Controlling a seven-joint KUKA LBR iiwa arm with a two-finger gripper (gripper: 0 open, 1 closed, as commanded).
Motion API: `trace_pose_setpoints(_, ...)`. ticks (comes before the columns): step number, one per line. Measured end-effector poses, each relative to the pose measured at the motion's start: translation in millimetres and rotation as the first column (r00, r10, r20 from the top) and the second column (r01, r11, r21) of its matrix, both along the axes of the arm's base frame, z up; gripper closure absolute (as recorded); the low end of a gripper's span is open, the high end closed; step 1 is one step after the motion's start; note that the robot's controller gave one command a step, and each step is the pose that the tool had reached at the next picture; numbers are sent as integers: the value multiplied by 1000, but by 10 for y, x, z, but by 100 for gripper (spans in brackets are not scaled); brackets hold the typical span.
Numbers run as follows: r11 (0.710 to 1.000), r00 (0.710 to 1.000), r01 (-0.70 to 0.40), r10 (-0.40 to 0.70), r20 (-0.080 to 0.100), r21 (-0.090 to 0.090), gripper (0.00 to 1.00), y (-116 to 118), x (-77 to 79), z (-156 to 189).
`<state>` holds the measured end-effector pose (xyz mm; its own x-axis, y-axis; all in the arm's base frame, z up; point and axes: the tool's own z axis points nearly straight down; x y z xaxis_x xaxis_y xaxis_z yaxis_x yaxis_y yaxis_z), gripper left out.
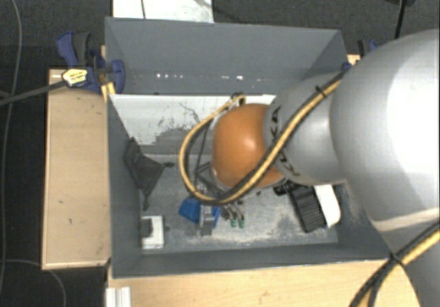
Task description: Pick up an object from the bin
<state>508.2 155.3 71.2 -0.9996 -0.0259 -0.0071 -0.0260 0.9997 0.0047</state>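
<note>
I find the end effector (208, 222) low at the front centre of the bin (227, 58), against or just beside a small blue object (188, 210). I cannot tell how far it is open, nor whether it holds anything. A dark crumpled item (142, 167) lies left, a black-and-white block (317, 207) right.

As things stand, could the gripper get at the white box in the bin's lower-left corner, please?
Probably yes: the white box lies alone, with bare floor between it and the gripper over the blue thing. The walls of the bin sit close, though.
</note>
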Motion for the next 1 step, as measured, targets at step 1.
trace_pose_setpoints(1, 1000, 1000, 2, -2, -3, 0, 100, -3, -10, 70)
